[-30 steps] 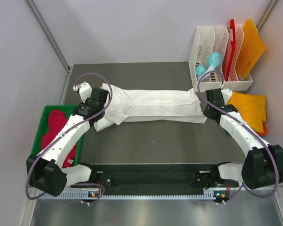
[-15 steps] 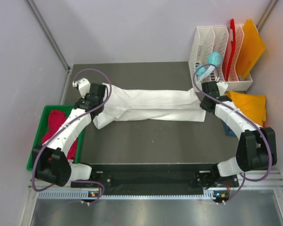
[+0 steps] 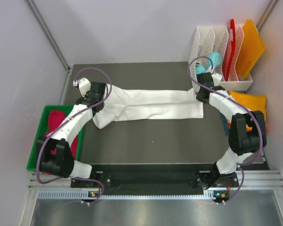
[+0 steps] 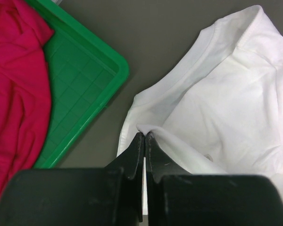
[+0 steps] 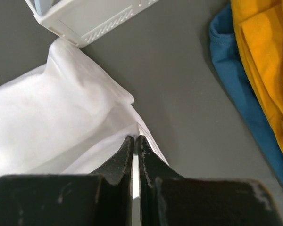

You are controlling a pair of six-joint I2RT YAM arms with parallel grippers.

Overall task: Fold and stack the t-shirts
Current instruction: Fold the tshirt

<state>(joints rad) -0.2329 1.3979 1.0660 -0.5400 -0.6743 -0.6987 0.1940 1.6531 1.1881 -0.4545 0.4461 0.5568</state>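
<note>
The large white t-shirt point(image 3: 151, 104) lies stretched in a long band across the dark table. My left gripper point(image 3: 97, 100) is shut on its left end, pinching a fold of white cloth point(image 4: 179, 141). My right gripper point(image 3: 201, 94) is shut on its right end, pinching an edge of white cloth point(image 5: 75, 122). A crimson-pink shirt point(image 3: 54, 127) lies in the green bin point(image 3: 41, 123), also in the left wrist view point(image 4: 14, 84). A yellow-orange shirt point(image 3: 251, 104) lies on a blue one point(image 5: 236, 84) at the right.
A white file rack point(image 3: 217, 61) at the back right holds stiff red and orange boards point(image 3: 250, 44) and a teal object point(image 3: 212, 60). Its corner point(image 5: 89, 21) is close to my right gripper. Grey walls close in left, back and right.
The right gripper has moved away from me with the white shirt's right end. The right gripper has gone toward the file rack, and the shirt's band has shifted back.
</note>
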